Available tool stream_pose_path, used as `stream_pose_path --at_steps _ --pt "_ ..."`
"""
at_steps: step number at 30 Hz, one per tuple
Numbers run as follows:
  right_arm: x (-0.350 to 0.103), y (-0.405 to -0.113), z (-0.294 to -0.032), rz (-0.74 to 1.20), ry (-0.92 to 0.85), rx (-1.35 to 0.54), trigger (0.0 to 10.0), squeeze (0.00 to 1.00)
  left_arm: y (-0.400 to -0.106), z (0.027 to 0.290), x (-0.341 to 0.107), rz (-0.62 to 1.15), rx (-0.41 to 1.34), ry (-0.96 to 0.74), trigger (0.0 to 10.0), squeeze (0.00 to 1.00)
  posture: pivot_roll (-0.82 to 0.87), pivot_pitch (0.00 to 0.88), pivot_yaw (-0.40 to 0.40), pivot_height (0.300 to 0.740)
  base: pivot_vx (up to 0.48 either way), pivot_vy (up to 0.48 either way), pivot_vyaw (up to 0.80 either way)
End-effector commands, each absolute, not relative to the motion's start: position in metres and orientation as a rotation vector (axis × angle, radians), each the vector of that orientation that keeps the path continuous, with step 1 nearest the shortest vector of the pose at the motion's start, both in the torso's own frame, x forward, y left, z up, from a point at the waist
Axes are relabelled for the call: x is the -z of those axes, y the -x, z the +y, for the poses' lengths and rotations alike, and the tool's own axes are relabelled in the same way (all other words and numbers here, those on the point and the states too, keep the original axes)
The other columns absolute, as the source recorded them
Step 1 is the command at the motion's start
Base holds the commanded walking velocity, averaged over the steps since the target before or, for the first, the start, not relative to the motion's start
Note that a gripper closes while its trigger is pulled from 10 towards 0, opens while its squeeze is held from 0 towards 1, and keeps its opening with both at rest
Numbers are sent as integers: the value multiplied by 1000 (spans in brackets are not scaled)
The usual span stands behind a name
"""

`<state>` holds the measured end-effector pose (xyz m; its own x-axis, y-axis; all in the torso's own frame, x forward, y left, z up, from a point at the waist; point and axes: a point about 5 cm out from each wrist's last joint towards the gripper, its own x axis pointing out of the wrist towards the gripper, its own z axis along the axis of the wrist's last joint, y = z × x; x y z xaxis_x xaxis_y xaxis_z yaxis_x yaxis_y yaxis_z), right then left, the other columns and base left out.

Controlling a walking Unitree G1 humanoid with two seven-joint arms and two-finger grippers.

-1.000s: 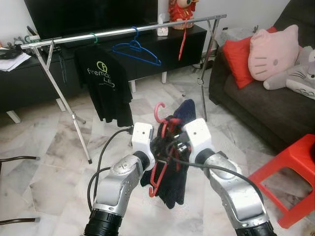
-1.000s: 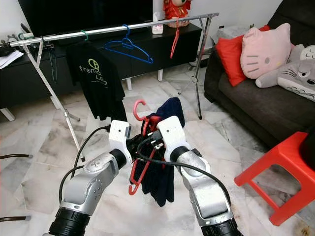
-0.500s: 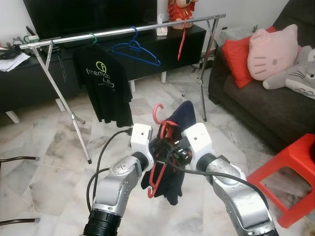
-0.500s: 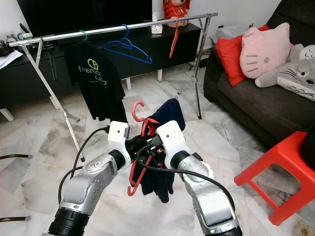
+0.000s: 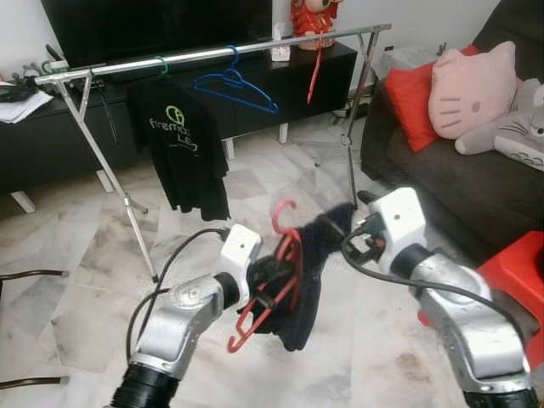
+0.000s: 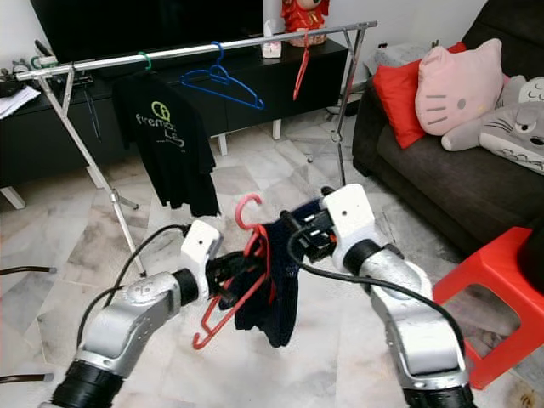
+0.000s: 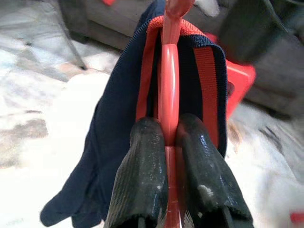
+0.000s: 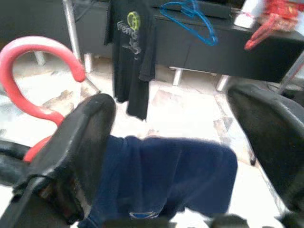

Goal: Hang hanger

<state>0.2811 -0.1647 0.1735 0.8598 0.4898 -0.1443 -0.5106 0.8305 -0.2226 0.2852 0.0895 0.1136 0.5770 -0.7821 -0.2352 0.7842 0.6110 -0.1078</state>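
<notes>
- The left gripper is nearest, low and left of centre; its two black fingers are clamped on the stem of a red plastic hanger, which tilts with its hook up and to the right.
- A dark navy garment with red stripes hangs draped over that hanger, above the pale marble-tiled floor, clear of the tiles.
- The left arm reaches forward with the elbow bent, a black cable looping from its wrist.
- The right gripper is just right of the garment; its fingers are spread wide apart, and the navy cloth lies in the gap between them. Whether they touch the cloth cannot be told.
- The right arm rises from the lower right, bent at the elbow, its white wrist block level with the hanger's hook.
- To the near right stands a red plastic stool.
- Farther right is a dark sofa with a red cushion, a pink cat-face pillow and a grey plush toy.
- Across the far side runs a silver metal clothes rail on crossed legs, well apart from both grippers.
- On that rail hang a black T-shirt with green print, an empty blue hanger and another red hanger.
- Behind the rail stand a low black cabinet and a dark television screen.
</notes>
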Motion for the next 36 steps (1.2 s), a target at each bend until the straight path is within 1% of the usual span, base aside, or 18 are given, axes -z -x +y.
stream_pose_path --at_steps 1,2,3,5,10,13,14,15,16,18,19,22,23,27,30,33,36 --pt "-173 -278 -168 83 273 -612 10000 0 -280 87 -125 202 1026 -28 10000 0 -176 16 8 740 0 0 0" --pt "-171 -275 -170 91 282 -663 10000 0 -277 89 -124 205 1075 -43 10000 0 -176 16 7 740 0 0 0" --pt "-171 -275 -170 91 282 -663 10000 0 -277 89 -124 205 1075 -43 10000 0 -176 16 7 740 0 0 0" --pt "-166 -270 -180 133 292 -746 10000 0 -270 91 -123 223 1175 -73 10000 0 -182 16 4 740 0 0 0" --pt "-160 -263 -191 187 313 -828 10000 0 -266 91 -122 241 1245 -80 10000 0 -185 16 3 740 0 0 0" --pt "-155 -251 -201 254 270 -962 10000 0 -261 90 -121 269 1319 -85 10000 0 -190 20 3 740 0 0 0" --pt "-155 -251 -201 254 270 -962 10000 0 -261 90 -121 269 1319 -85 10000 0 -190 20 3 740 0 0 0" --pt "-152 -248 -205 278 268 -998 10000 0 -259 90 -121 278 1342 -83 10000 0 -190 21 3 740 0 0 0" --pt "-143 -240 -211 352 273 -1083 10000 0 -254 90 -120 296 1399 -88 10000 0 -187 23 2 740 0 0 0" --pt "-140 -238 -212 376 270 -1110 10000 0 -253 89 -120 301 1418 -90 10000 0 -187 24 1 740 0 0 0" --pt "-134 -230 -213 434 265 -1198 10000 0 -249 89 -122 307 1470 -93 10000 0 -183 27 2 740 0 0 0" --pt "-132 -227 -213 449 278 -1243 10000 0 -248 89 -122 313 1497 -98 10000 0 -182 30 3 740 0 0 0" --pt "-134 -228 -210 446 293 -1287 10000 0 -243 90 -122 332 1551 -133 10000 0 -182 31 3 740 0 0 0" --pt "-140 -230 -205 431 293 -1356 10000 0 -239 89 -118 360 1599 -183 10000 0 -179 33 8 740 0 0 0" --pt "-141 -232 -204 427 299 -1383 10000 0 -238 88 -118 365 1612 -187 10000 0 -179 33 8 740 0 0 0" --pt "-138 -227 -198 446 318 -1473 10000 0 -237 85 -119 365 1634 -193 10000 0 -176 39 4 740 0 0 0" --pt "-137 -224 -194 458 310 -1522 10000 0 -237 84 -119 367 1638 -196 10000 0 -174 42 5 740 0 0 0"
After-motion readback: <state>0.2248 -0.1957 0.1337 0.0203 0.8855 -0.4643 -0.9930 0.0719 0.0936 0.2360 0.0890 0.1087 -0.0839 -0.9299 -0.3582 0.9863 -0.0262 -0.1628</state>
